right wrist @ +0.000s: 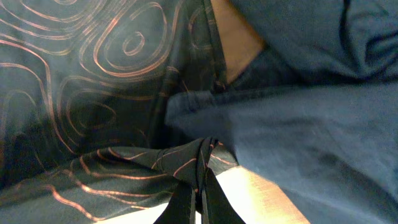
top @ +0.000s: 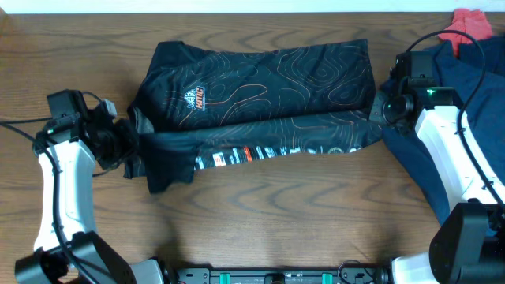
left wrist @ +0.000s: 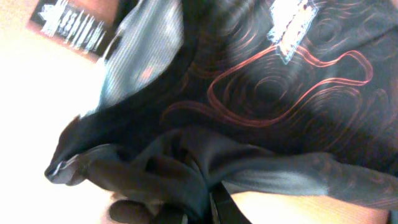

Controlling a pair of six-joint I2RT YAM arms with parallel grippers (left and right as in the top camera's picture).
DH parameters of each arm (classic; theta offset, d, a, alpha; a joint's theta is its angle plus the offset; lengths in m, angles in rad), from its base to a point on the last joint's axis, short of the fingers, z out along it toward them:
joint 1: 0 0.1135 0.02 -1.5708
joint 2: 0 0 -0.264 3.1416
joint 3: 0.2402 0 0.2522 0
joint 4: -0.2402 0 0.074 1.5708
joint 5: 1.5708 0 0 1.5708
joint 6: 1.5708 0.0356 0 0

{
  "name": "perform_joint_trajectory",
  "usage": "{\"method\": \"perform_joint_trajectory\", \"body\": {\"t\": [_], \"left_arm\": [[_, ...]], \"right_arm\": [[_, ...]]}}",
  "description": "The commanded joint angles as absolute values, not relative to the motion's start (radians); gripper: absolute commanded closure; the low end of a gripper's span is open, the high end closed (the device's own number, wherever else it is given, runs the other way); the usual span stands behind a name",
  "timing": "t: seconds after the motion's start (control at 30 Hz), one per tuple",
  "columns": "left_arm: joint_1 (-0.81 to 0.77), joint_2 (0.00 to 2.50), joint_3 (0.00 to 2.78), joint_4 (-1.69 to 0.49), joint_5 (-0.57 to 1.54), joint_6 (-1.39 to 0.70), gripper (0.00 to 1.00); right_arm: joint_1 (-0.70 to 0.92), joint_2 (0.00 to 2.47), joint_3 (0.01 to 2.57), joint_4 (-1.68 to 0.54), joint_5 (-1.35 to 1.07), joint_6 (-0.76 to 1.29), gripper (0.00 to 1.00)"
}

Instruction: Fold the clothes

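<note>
Nearest the robot's base, the bare table (top: 260,229) fills the lower part of the overhead view. Just above it the front edge of the jersey (top: 260,79) is turned up into a narrow lettered band (top: 260,151) running left to right. That line is the relation that matters: the jersey's long axis lies straight across the frame, and each arm sits at one end of it, neither nearer to the middle than the other. The left gripper (top: 130,146) is at the middle left of the frame, against the collar end. Its wrist view shows black fabric gathered to a tight bunch at its fingers, so it appears clamped on the jersey. The right gripper (top: 384,110) is at the middle right, at the hem end, and its wrist view shows the jaws pressed together on a fold of orange-lined fabric. Both forearms reach up from the bottom corners and bend inward, wrists raised, facing each other along the band. Beyond the band lies the jersey's flat body with the chest logo (top: 195,98) toward the left. I judge that the next fold must carry both ends together. Farther right lie a navy garment (top: 465,87), which touches the jersey's hem end, and a red cloth (top: 472,25).
</note>
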State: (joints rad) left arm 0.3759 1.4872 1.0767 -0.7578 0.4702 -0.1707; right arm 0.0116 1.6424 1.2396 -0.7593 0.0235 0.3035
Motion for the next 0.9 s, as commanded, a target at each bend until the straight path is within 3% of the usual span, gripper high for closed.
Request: {"method": "perform_joint_trajectory", "body": {"t": [0.0,0.1,0.17,0.23,0.27,0.3,0.33,0.4,0.6,0.87], "left_arm": [[0.373,1.533,1.084,-0.694,0.558,-0.210,0.91],[0.358,1.570,1.084,-0.629,0.558,-0.213,0.89],[0.349,1.596,1.084,-0.579,0.557,-0.213,0.75],[0.343,1.611,1.084,-0.541,0.558,-0.213,0.66],[0.341,1.616,1.084,-0.526,0.558,-0.213,0.51],[0.340,1.620,1.084,-0.514,0.558,-0.213,0.32],[0.341,1.621,1.084,-0.512,0.558,-0.212,0.20],[0.342,1.619,1.085,-0.539,0.558,-0.212,0.18],[0.342,1.619,1.084,-0.746,0.513,-0.182,0.18],[0.342,1.623,1.054,-0.779,0.320,-0.181,0.16]], "right_arm": [[0.014,1.695,1.241,-0.741,0.013,0.314,0.99],[0.022,1.747,1.241,-0.700,0.010,0.314,0.99],[0.028,1.782,1.241,-0.651,0.010,0.314,0.98],[0.034,1.815,1.241,-0.591,0.009,0.314,0.92],[0.037,1.829,1.241,-0.561,0.006,0.314,0.80],[0.039,1.842,1.242,-0.534,0.000,0.314,0.62],[0.041,1.854,1.242,-0.508,-0.005,0.314,0.49],[0.040,1.856,1.242,-0.506,-0.002,0.313,0.43],[0.023,1.827,1.242,-0.639,0.020,0.315,0.36],[0.020,1.835,1.224,-0.731,0.104,0.265,0.34]]}}
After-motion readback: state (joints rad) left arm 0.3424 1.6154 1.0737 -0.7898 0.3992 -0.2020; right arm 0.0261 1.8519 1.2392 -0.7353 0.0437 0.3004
